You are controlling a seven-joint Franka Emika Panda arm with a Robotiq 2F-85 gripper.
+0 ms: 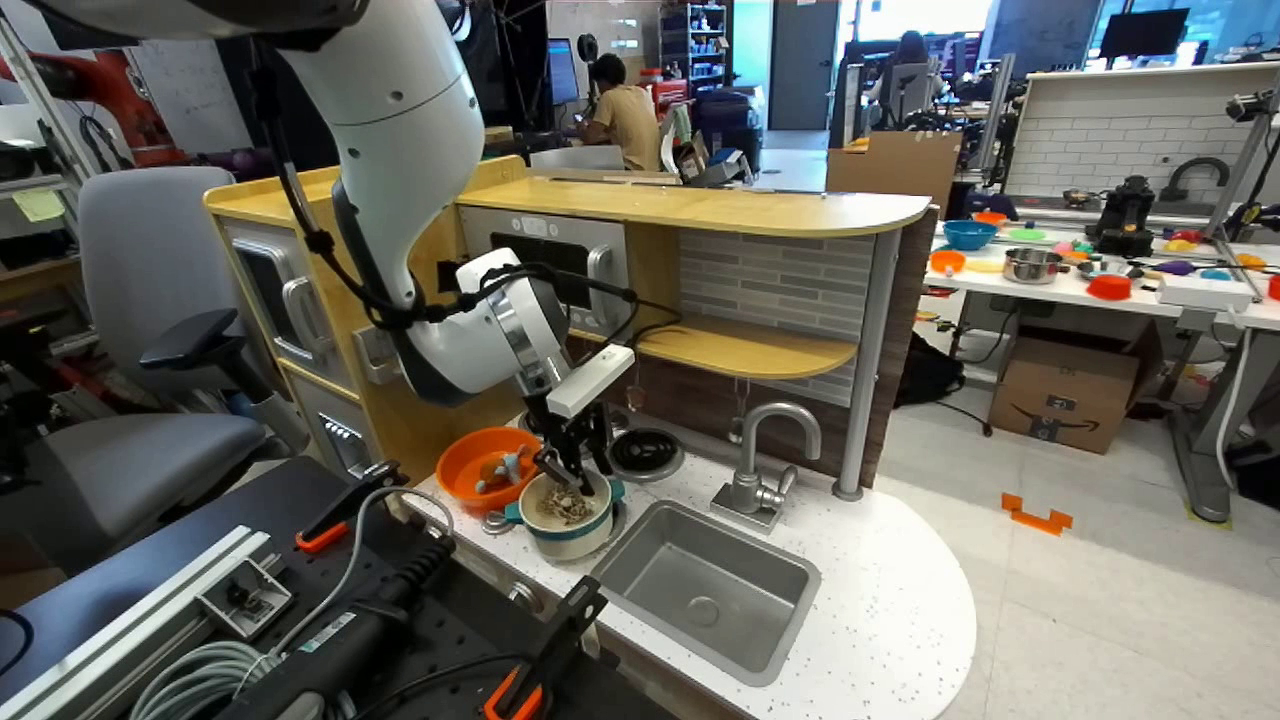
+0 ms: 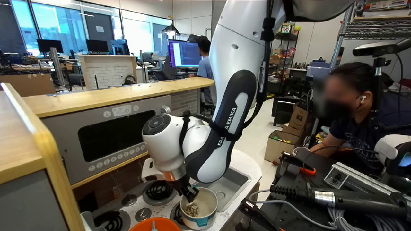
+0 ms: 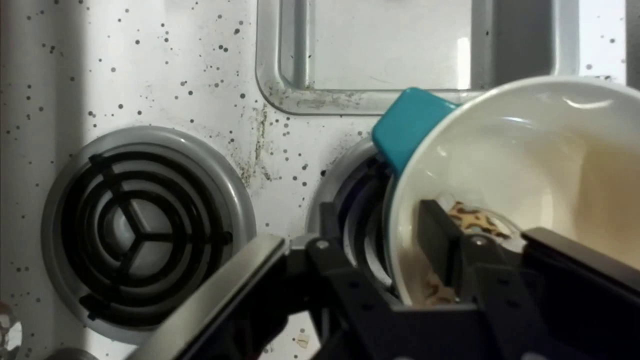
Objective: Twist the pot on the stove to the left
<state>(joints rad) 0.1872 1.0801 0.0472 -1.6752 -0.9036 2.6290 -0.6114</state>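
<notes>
In both exterior views we see the arm (image 2: 240, 54) hanging in from above. It runs steeply down to a sharp bend, past which the wrist (image 1: 505, 320) turns sideways and then down, so that the pincer (image 3: 378, 215) points downward with a slight lean, at the pot (image 1: 565, 545).

In the wrist view we find the pincer's fingers (image 3: 440, 245) spread apart, with the pot's wall running through the gap: one finger is over the pale inside, the other is outside, above the burner (image 3: 336, 180). We cannot tell whether either finger touches the wall.

The pot stands upright under the pincer, on the stove (image 3: 280, 210), off-centre over that burner, so that part of the black coil shows beside it. One teal handle (image 3: 412, 127) lies beyond the pincer in the wrist view, near the rim of the sink (image 3: 340, 101). Within the pot, beneath the pincer, we see a brown-spotted clump (image 1: 562, 507), too hidden to name.

To the left of the pincer in the wrist view lies another burner (image 3: 140, 235). In both exterior views an orange bowl (image 1: 458, 470) stands near the pincer, just beside the pot, on the side away from the sink. In an exterior view the tap (image 1: 745, 490) rises to the right of the pincer, behind the sink, and the white speckled tabletop (image 1: 890, 600) stretches beyond it.
</notes>
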